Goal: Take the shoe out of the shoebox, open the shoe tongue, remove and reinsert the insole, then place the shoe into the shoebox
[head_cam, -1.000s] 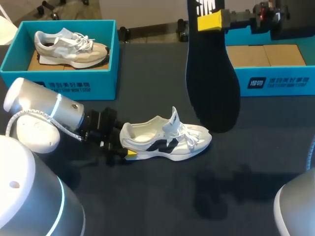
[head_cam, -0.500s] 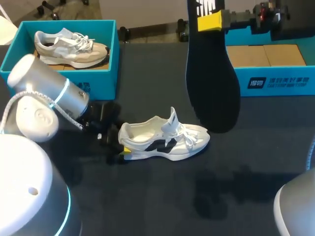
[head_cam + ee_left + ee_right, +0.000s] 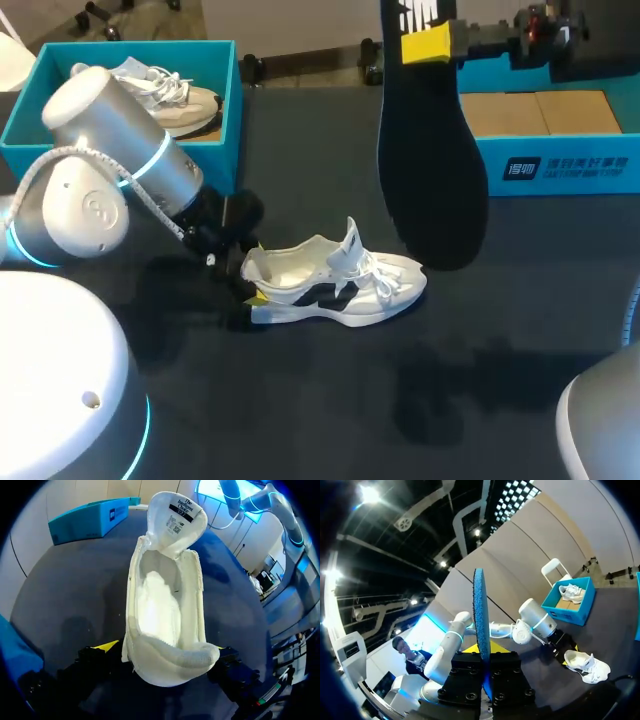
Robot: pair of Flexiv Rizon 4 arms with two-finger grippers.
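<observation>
head: overhead, downward; left wrist: close on shoe (image 3: 165, 605); right wrist: distant

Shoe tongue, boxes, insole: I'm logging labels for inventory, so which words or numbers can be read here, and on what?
Shoe tongue: dark label with light print, white tag below; too small and warped to read.
Right shoebox front: black panel of white characters beside a line of capitals; too blurred to read.
Insole: white marking at its upper end, cut off; unreadable.

The shoe (image 3: 335, 287) looks soft white cloth, the insole (image 3: 432, 150) matt black
</observation>
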